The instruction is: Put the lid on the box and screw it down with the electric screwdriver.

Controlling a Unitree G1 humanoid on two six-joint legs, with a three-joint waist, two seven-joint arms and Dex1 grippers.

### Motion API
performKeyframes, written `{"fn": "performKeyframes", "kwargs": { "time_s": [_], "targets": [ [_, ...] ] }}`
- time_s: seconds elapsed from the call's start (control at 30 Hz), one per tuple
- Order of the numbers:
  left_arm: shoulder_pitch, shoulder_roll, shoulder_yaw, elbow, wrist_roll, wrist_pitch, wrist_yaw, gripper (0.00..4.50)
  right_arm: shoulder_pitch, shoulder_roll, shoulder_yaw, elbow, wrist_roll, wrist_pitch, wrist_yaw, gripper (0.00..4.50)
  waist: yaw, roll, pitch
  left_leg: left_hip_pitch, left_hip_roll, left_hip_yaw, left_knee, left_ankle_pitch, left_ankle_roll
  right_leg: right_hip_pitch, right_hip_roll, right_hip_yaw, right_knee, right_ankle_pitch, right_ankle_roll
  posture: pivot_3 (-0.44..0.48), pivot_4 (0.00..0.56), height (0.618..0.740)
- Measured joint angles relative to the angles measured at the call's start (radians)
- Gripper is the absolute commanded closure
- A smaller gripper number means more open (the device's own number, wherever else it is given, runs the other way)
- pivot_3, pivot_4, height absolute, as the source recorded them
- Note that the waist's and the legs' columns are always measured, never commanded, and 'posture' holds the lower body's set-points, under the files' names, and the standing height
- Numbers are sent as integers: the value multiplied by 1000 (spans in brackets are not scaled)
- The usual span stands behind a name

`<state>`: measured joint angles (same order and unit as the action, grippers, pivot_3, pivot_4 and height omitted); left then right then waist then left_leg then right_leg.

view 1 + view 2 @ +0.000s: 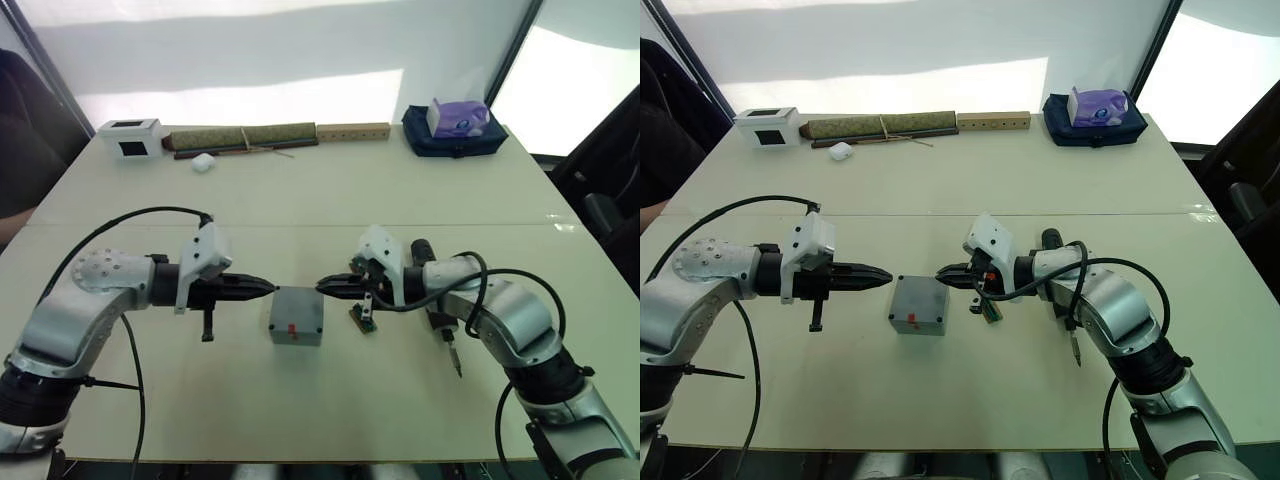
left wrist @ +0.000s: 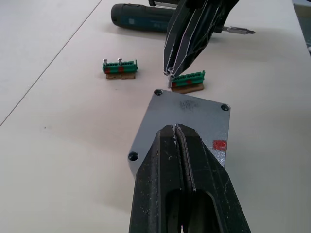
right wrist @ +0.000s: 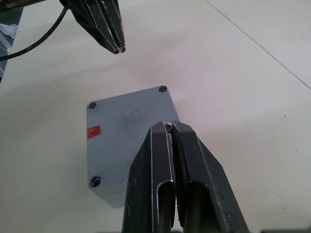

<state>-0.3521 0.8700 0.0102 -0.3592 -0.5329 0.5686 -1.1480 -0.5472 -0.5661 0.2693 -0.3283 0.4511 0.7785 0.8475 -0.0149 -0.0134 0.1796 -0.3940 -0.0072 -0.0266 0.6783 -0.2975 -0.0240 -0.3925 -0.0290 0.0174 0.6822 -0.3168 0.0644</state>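
The grey lid (image 2: 187, 116) sits flush on the box (image 1: 296, 318), screw holes at its corners, a red mark on the side. The black electric screwdriver (image 2: 141, 17) lies flat on the counter, well apart

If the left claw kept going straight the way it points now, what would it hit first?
Most likely the right claw, which points straight back at it. The left claw looks to be just above the box lid, but depth is unclear, so it might graze it.

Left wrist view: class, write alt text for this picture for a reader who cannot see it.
The left gripper, fingers shut, hovers over the grey box with its lid on. Beyond it the right gripper points down by a green terminal block; another block and the electric screwdriver lie farther off.
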Motion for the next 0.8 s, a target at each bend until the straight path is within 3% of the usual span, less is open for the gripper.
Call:
{"fn": "performKeyframes", "kwargs": {
  "time_s": [0.8],
  "targets": [
    [11, 0, 6, -19, -22, 13, 23, 4500, -2, 35, 23, 58, -66, -61, 31, 4446, -1, 0, 0, 0, 0, 0, -1, 0, 0, 0, 0, 0, 0, 0, 0, 0, 150, 740]
  ]
}}
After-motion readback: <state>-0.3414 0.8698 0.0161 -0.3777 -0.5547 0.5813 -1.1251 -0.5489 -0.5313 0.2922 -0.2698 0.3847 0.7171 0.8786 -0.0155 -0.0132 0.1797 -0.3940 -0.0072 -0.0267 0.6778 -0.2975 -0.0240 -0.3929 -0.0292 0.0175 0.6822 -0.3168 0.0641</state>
